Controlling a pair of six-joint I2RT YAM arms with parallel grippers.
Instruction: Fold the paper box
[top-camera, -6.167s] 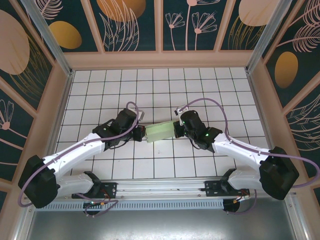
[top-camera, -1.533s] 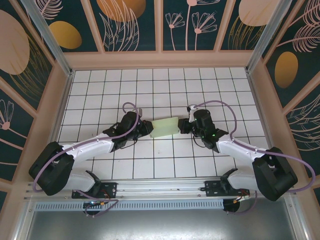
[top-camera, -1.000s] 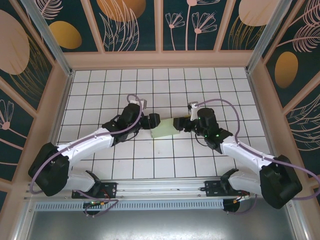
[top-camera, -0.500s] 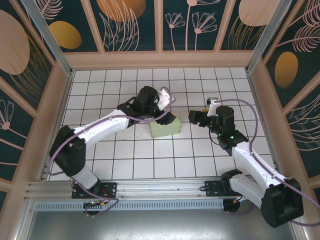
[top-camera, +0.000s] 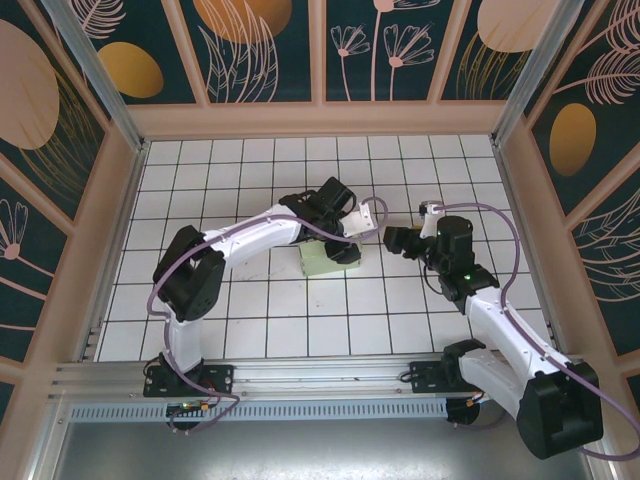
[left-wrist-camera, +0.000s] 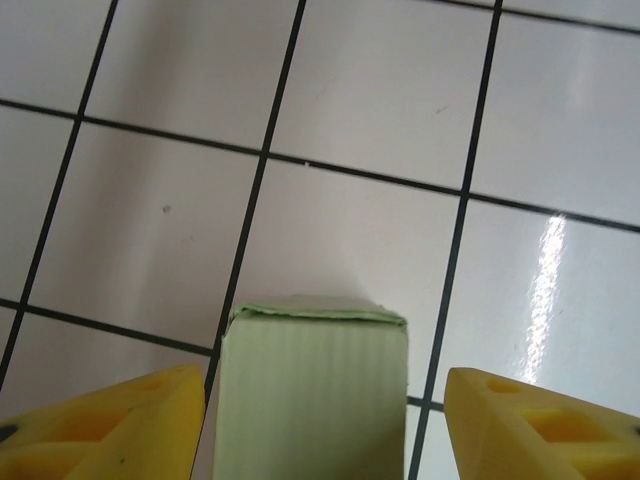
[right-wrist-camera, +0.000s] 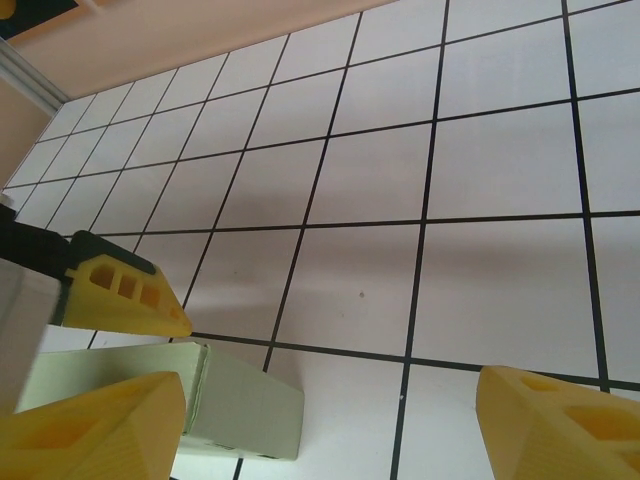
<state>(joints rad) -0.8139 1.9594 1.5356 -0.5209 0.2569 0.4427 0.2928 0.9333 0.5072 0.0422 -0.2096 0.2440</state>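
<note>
Near the middle of the tabletop the paper box lies as a small closed-looking rectangular block of pale mint card. The left arm reaches across from the near-left corner, and the left gripper hangs over the box's right-hand part. In the left wrist view its yellow fingers stand apart, one on each side of the box's narrow end. A thin gap shows on the left and a wider one on the right, so nothing is clamped. The right gripper sits just beside the box on the side toward the right edge, clear of the card, with its jaws also spread wide.

The folding looks nearly done. The step in hand appears to be seating or squaring up the last end flap, whose top edge shows slightly uneven in the left wrist view. The next move probably calls for the left fingers to close gently on the side walls, or press the end flat. The right gripper would brace the far end so the thin card does not slide or crush.

No brand, label or writing is readable; the card shows only faint ribbing.
</note>
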